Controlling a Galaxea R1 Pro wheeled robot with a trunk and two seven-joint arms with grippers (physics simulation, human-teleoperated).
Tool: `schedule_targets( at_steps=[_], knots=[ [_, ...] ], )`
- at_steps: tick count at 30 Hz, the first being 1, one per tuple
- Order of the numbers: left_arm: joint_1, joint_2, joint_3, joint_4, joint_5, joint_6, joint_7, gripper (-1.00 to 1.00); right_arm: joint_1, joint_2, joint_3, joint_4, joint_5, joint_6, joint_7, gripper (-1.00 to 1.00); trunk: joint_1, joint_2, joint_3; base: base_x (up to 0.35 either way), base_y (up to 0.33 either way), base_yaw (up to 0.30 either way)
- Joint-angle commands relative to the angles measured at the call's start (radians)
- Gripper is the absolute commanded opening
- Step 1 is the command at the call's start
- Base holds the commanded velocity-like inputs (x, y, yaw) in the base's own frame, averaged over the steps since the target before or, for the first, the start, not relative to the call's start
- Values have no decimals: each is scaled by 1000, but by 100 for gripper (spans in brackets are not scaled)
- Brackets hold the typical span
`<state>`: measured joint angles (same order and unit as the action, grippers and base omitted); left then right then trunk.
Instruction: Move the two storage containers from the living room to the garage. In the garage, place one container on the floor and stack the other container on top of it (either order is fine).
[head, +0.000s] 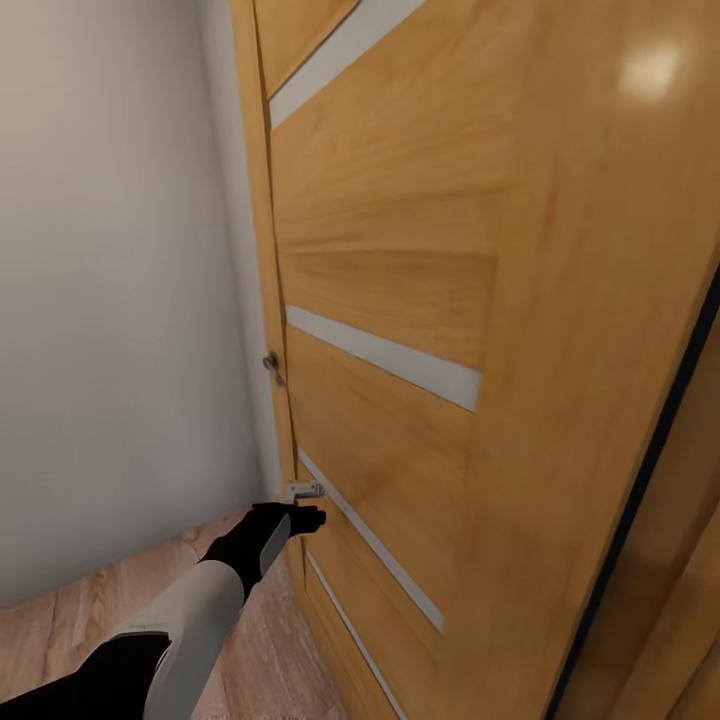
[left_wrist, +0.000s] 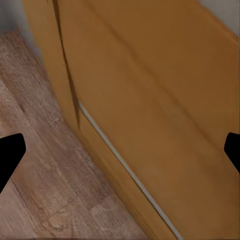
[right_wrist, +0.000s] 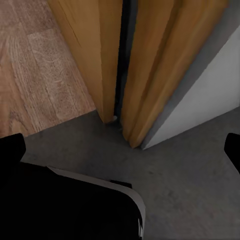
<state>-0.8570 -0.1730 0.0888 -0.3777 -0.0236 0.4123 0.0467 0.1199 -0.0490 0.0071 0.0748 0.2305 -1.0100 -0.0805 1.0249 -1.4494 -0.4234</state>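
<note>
Dark grey concrete floor (right_wrist: 200, 190) lies matte and mottled. It meets light wood planks (right_wrist: 35, 65) at the doorway.

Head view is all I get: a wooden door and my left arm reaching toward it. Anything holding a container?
Observer: No. The left gripper has its fingertips wide apart with nothing between them, facing the wooden door.
Operator: And the right side?
Observer: The right gripper is open too, empty, over grey concrete floor.
Operator: Where does the wood flooring end?
Observer: At the door's lower edge; the plank floor meets concrete there.
</note>
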Motion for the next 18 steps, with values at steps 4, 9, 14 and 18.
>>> schedule_targets(
  at_steps=[4,9,14,18],
  knots=[
    [-1,-2,8,-1,-2,5,1,100,0,0,-1,1,8,-2,-8,100,0,-1,-1,0,0,288],
    [-1,-2,8,-1,-2,5,1,100,0,0,-1,0,7,-1,-8,100,0,-1,-1,0,0,294],
    [-1,-2,8,-1,-2,5,0,100,0,0,-1,1,7,-1,-8,100,0,-1,-1,0,0,295],
    [-1,-2,9,0,-5,3,-3,100,0,0,-1,1,8,-2,-8,100,0,-1,-1,0,0,295]
  ],
)
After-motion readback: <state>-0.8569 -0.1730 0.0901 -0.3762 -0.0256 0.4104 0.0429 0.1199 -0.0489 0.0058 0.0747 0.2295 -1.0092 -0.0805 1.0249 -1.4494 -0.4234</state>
